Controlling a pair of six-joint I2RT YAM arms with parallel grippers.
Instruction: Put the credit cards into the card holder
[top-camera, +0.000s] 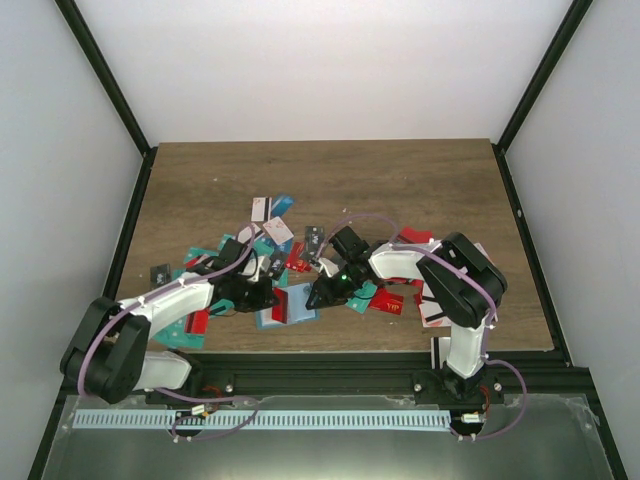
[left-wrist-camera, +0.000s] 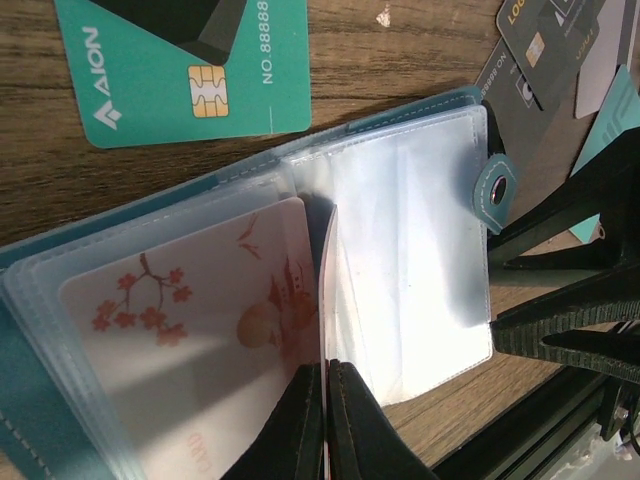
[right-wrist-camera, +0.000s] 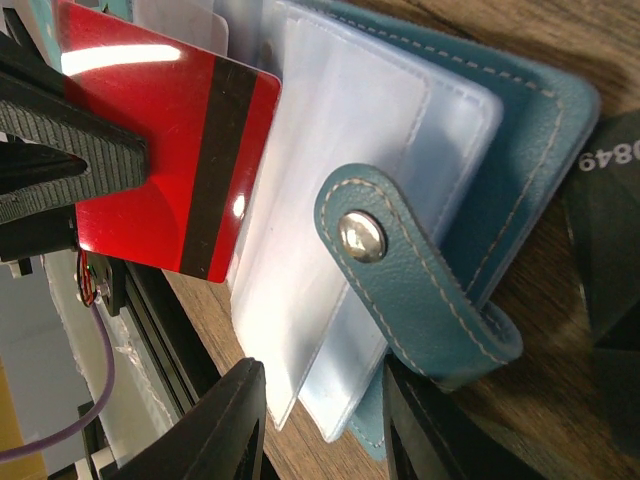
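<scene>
The card holder (top-camera: 296, 308) lies open near the table's front edge, its clear sleeves (left-wrist-camera: 410, 250) fanned out and its clasp tab (right-wrist-camera: 400, 270) loose. A white blossom-print card (left-wrist-camera: 200, 330) sits in one sleeve. My left gripper (left-wrist-camera: 326, 368) is shut on a red card with a dark stripe (right-wrist-camera: 150, 150), held on edge with its far side among the sleeves. My right gripper (right-wrist-camera: 322, 385) is open, its jaws standing either side of the holder's sleeve and cover edge by the tab. Both grippers meet over the holder in the top view: left (top-camera: 262, 293), right (top-camera: 322, 295).
Several loose cards lie scattered behind and beside the holder (top-camera: 270, 235), with more at the right (top-camera: 395, 300). A teal-green AION card (left-wrist-camera: 190, 80) and dark cards (left-wrist-camera: 545, 50) lie close by. The table's front edge and black rail (top-camera: 330, 358) are just below the holder.
</scene>
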